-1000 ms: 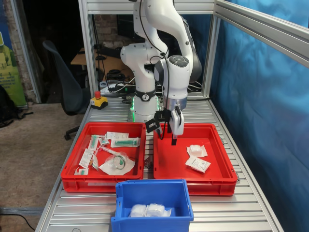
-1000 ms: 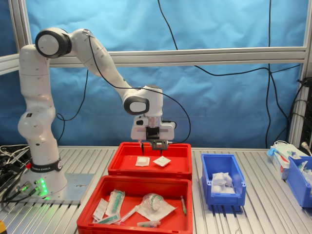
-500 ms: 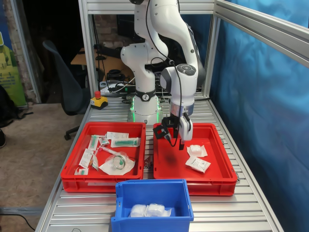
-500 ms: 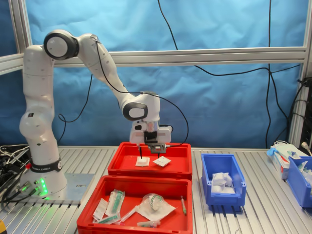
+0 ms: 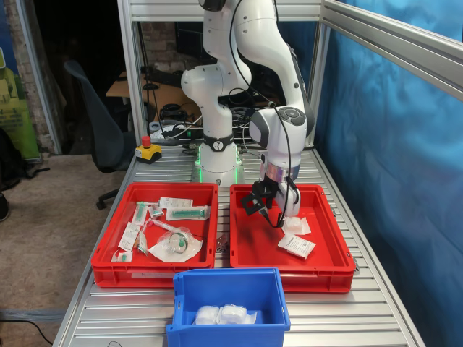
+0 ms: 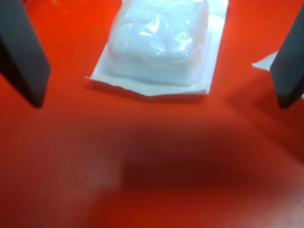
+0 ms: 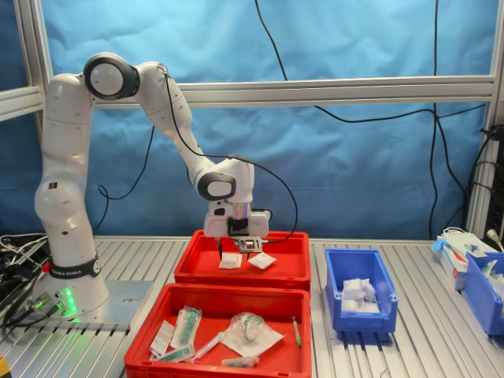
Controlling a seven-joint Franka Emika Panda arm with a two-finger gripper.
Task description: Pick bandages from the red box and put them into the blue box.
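The red box [image 5: 289, 275] [image 7: 240, 273] holds two bandages. One is a soft gauze packet [image 5: 296, 226] [image 7: 231, 261] [image 6: 161, 42]; the other is a flat printed square [image 5: 296, 246] [image 7: 261, 261]. My gripper [image 5: 284, 217] [image 7: 233, 252] [image 6: 160, 102] is open and low inside the red box, right beside the gauze packet. In the wrist view the dark fingers [image 6: 23, 57] stand wide apart, with the packet just beyond the gap and nothing held. The blue box [image 5: 228, 289] [image 7: 358, 316] holds white bandage packets [image 5: 221, 314] [image 7: 356, 291].
A second red tray [image 5: 152, 273] [image 7: 216, 364] with syringe packs, tubing and a mask sits beside the red box. More blue bins [image 7: 482, 291] stand at the second exterior view's right. A red stop button [image 5: 147, 150] sits near the arm base.
The gripper has moved toward the first exterior view's right and come down into the red box, ending next to the gauze packet. The bandages have not moved.
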